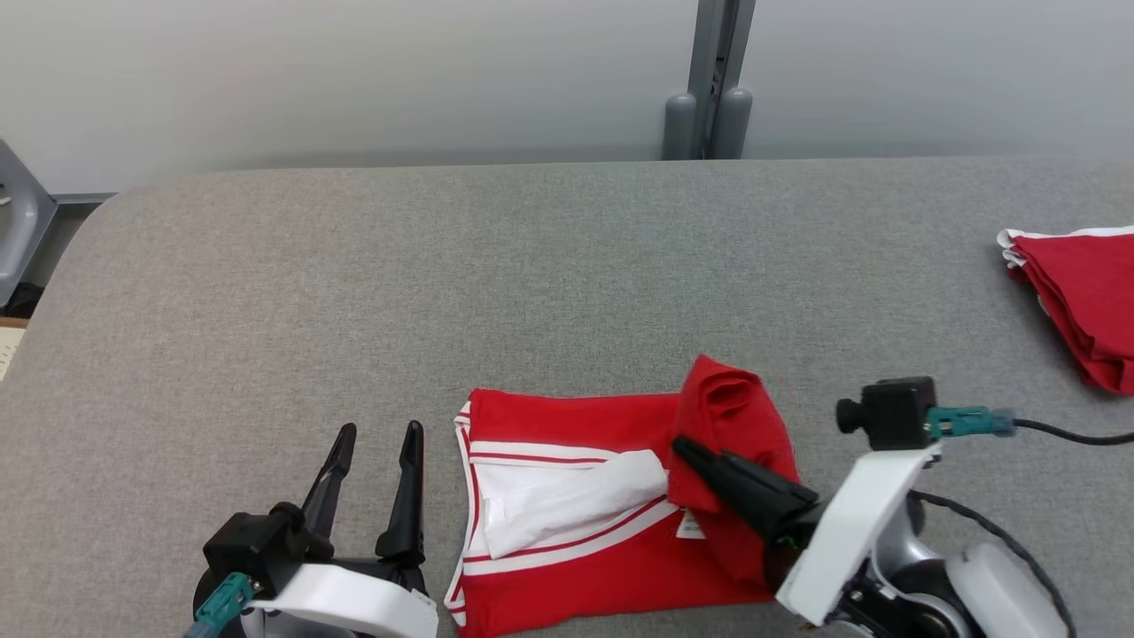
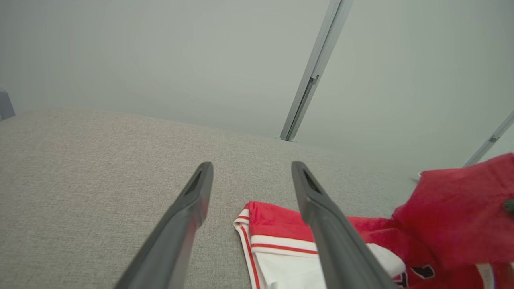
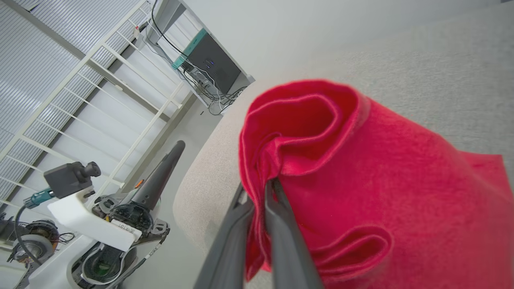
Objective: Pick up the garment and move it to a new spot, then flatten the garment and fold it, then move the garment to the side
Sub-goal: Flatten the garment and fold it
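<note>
Fold judged half done: the red garment's (image 1: 567, 567) raised end is clamped in the right gripper's (image 1: 684, 446) jaws, the left gripper's (image 1: 379, 431) jaws spread empty beside the garment, side move outstanding.

Bright, even, diffuse light is recorded in all views, with only a soft shadow band along the far edge of the grey table (image 1: 567, 266). In the left wrist view the garment (image 2: 461, 208) is smeared soft at the right edge and the wall is washed to haze. In the right wrist view the dark fingers (image 3: 283, 249) nearest the lens are rendered slightly soft.
</note>
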Controlling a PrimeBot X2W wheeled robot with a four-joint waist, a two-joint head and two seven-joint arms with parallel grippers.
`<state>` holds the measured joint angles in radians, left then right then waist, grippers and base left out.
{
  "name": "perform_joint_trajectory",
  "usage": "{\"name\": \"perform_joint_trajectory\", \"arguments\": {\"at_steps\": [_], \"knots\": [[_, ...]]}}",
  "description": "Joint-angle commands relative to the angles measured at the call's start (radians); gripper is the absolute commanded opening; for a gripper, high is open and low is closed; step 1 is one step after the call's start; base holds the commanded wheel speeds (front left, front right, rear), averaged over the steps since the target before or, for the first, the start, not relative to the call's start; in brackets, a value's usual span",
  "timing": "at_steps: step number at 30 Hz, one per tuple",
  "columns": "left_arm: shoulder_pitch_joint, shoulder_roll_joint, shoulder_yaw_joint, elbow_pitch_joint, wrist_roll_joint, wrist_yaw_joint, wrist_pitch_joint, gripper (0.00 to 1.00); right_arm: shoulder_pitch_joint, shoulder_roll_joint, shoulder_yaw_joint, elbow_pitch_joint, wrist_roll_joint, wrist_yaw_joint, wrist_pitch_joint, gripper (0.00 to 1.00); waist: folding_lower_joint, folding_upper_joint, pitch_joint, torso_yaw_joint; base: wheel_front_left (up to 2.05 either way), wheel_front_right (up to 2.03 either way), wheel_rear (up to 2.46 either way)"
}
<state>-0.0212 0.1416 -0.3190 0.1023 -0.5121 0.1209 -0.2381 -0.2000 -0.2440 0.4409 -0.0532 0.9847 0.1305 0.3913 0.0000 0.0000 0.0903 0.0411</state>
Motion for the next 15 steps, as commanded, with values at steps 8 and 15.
{"name": "perform_joint_trajectory", "arguments": {"at_steps": [8, 15], "knots": [[-0.032, -0.002, -0.005, 0.013, -0.008, -0.009, -0.007, 1.00, -0.098, 0.124, 0.131, 0.157, -0.043, 0.000, -0.042, 0.00, 0.0000, 0.0000, 0.002, 0.026, 0.00, 0.00, 0.00], [-0.043, -0.007, -0.009, 0.024, -0.006, -0.014, -0.011, 1.00, -0.180, 0.175, 0.208, 0.336, -0.072, 0.000, -0.118, 0.00, 0.0000, 0.0000, 0.004, 0.049, 0.00, 0.00, 0.00]]}}
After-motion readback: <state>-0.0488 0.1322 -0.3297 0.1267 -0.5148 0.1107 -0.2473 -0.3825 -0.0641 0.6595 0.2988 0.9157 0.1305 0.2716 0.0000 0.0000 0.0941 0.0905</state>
